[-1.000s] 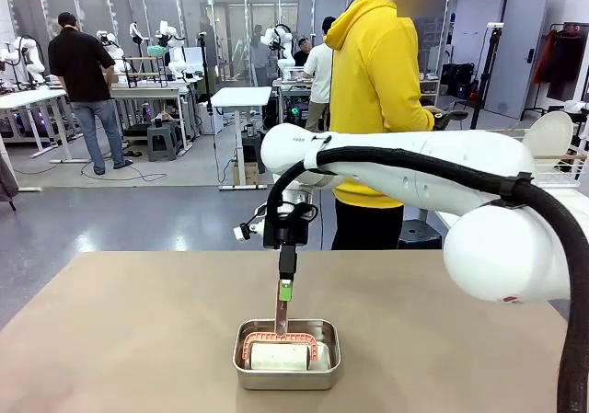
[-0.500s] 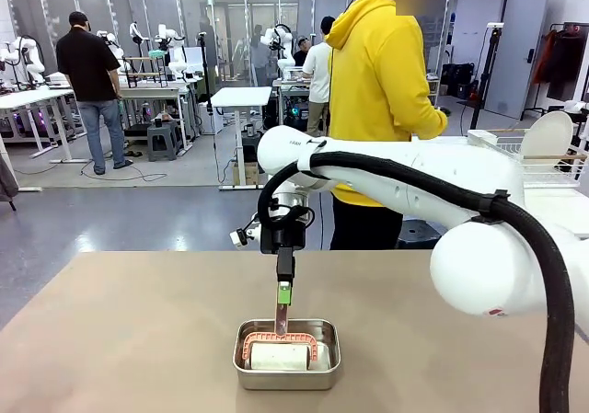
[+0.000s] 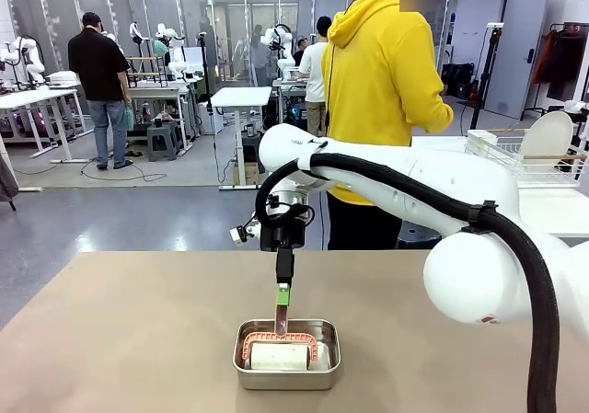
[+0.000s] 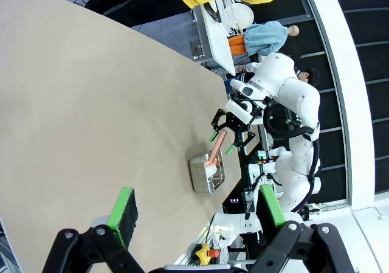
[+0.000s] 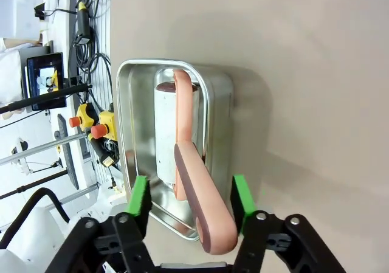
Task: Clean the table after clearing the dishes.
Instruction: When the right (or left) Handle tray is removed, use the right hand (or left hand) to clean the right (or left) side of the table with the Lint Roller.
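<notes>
Here, front, right gripper (image 3: 284, 295): pointing down at a slant, its pads level with the top of the handle (image 3: 281, 319).
Front, handle: stands nearly upright out of the pan (image 3: 285, 382), directly below the wrist.
Front, pan: close to the near edge of the table (image 3: 129, 339), about mid-width; in it the roller (image 3: 276, 356) lies left to right.
Front, plate (image 3: 547, 137): on edge in a rack (image 3: 515, 155) on the side table (image 3: 543, 206), well apart from the tan top; clearing looks done.
Left wrist, left gripper (image 4: 196, 203): spread wide, nothing between its pads; the pan (image 4: 207, 173) is far off across the table, so the right arm is much the nearer.
Right wrist, right gripper (image 5: 191, 191): released, pads astride the handle (image 5: 203, 206); one pad is just beside it, the other shows a clear gap.
Right wrist, axis: the handle runs away from the pads to the roller (image 5: 165, 133), square to the closing line.
Next, likely: close on the handle, then lift.
</notes>
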